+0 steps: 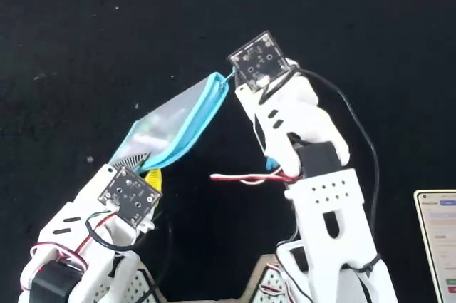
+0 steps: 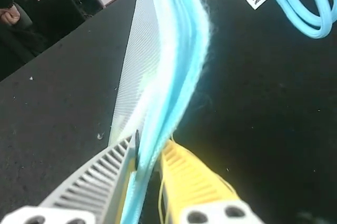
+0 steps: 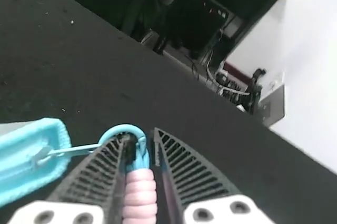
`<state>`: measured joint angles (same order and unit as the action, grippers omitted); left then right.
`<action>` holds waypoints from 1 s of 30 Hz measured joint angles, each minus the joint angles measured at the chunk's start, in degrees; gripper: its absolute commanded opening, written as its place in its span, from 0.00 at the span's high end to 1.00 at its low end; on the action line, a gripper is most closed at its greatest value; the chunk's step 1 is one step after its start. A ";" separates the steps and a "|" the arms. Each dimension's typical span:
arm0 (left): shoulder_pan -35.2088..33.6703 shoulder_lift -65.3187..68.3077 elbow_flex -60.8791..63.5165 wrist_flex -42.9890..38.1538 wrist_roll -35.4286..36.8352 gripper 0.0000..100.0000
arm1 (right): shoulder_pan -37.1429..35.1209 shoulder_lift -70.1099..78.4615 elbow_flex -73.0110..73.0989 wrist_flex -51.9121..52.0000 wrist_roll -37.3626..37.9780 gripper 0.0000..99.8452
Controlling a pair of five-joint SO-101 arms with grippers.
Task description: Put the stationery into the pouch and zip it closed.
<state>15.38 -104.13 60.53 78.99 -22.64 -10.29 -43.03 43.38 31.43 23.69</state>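
Zipping is the step in hand, I'd say. Where is the flat pouch point(image 1: 174, 121) with the silvery see-through body and light-blue fabric zip band?

— Strung between the two arms, over the matte black table point(image 1: 85, 46). The left gripper point(image 2: 150, 150), with one ribbed grey finger and one yellow, is pinched tight on the pouch's near end, fabric caught between the jaws.

And the right gripper point(image 3: 145, 139)?

— At the pouch's far end. Its black ribbed jaws stand almost together, nipping the thin light-blue cord ring point(image 3: 122, 130) of the zip pull. The small metal tab point(image 3: 47, 153) leads from that ring back to the pouch's corner.

So the slider sits at the end of the band?

— It looks so, and I judge from that that the zip is at or very near closed. What lies inside the pouch I cannot tell.

What does the next move call for?

— A short, straight tug along the zip band if any gap is left, with the left side bracing the opposite end to hold the pouch taut. After that, I'd expect both grips to let go with the pouch low over the table.
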 measured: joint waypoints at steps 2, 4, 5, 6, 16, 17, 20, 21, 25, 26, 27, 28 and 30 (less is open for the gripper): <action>0.00 0.00 0.00 0.00 0.00 0.97 | 0.00 0.26 0.00 0.00 -2.29 0.99; 0.00 0.00 0.00 0.00 0.00 0.97 | 0.00 0.62 0.00 0.18 -4.57 0.99; 0.00 0.00 0.00 0.00 0.00 0.97 | 0.09 0.62 0.00 0.97 -5.45 0.99; 0.00 0.00 0.00 0.00 0.00 0.97 | 0.09 0.62 -0.09 2.11 -5.98 0.98; -0.18 -0.44 0.00 0.70 0.09 0.97 | -10.29 0.88 -17.76 30.15 -6.68 0.76; -0.18 -0.44 0.00 0.70 0.09 0.97 | -11.96 0.88 -20.13 33.58 -6.68 0.77; -0.26 -0.44 0.00 -0.09 0.09 0.97 | -16.53 0.88 -26.46 42.37 -6.68 0.77; -0.26 -0.44 0.00 -0.70 0.09 0.97 | -18.11 0.88 -28.22 44.75 -6.68 0.77; -0.62 0.09 0.00 -3.78 0.35 0.97 | -20.40 0.88 -32.35 50.02 -6.59 0.77; -0.62 0.09 0.09 -4.40 0.35 0.97 | -20.31 0.88 -32.79 50.64 -6.59 0.77; -0.62 0.18 0.09 -4.84 0.35 0.97 | -20.31 0.88 -33.23 51.16 -6.59 0.77; -0.62 0.18 0.18 -5.45 0.35 0.97 | -20.04 0.88 -33.32 51.60 -6.59 0.77; -0.70 0.18 0.62 -6.77 0.35 0.97 | -18.02 0.88 -33.32 51.87 -6.59 0.79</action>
<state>14.68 -103.96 61.14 72.22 -22.29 -28.31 -42.15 10.07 83.30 17.10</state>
